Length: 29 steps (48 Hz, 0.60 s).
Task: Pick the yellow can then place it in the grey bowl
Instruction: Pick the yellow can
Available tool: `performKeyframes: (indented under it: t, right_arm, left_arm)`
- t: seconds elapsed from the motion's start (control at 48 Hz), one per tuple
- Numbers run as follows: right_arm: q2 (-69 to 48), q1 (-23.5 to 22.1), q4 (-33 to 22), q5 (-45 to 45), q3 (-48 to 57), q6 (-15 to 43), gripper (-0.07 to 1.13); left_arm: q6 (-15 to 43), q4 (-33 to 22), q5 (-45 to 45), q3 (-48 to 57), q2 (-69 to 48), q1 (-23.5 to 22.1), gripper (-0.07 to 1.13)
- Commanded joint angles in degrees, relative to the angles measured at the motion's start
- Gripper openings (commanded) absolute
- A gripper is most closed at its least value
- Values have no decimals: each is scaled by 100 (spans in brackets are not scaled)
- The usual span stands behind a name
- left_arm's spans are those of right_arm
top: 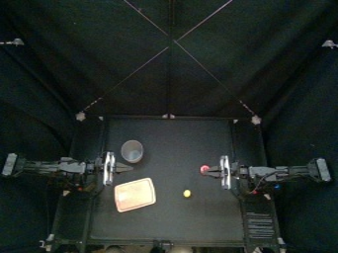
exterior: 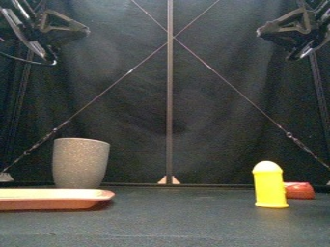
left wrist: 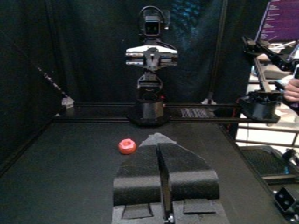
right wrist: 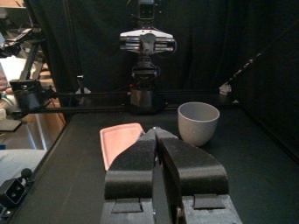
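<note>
The yellow can point(top: 187, 193) point(exterior: 269, 184) stands upright on the table, right of the middle and toward the front. The tall grey speckled cup point(top: 132, 150) point(exterior: 80, 162) point(right wrist: 198, 122) stands upright at the left, farther back. My left gripper point(top: 111, 170) point(left wrist: 165, 147) rests at the table's left side, shut and holding nothing. My right gripper point(top: 219, 171) point(right wrist: 156, 133) rests at the right side, also shut and holding nothing. Both hang high, well clear of the can. The left wrist view does not show the can.
A flat pink tray point(top: 134, 195) point(exterior: 52, 199) point(right wrist: 121, 140) lies at the front left, in front of the cup. A small red toy point(top: 204, 170) point(exterior: 299, 190) point(left wrist: 125, 145) lies just behind the can, near the right gripper.
</note>
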Motion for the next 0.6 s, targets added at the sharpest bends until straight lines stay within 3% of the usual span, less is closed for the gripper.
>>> performKeyframes:
  t: [0.021, 0.458, 0.604]
  right_arm:
    - [167, -18, 18, 9, 0, 18, 3]
    - [1397, 9, -290, 88, 9, 9, 4]
    - [1512, 123, -264, 97, -18, 18, 16]
  left_arm:
    - [-9, -18, 105, -141, 79, 0, 0]
    - [18, -53, 88, -44, 79, 18, -3]
    - [18, -53, 79, -26, 70, 18, -3]
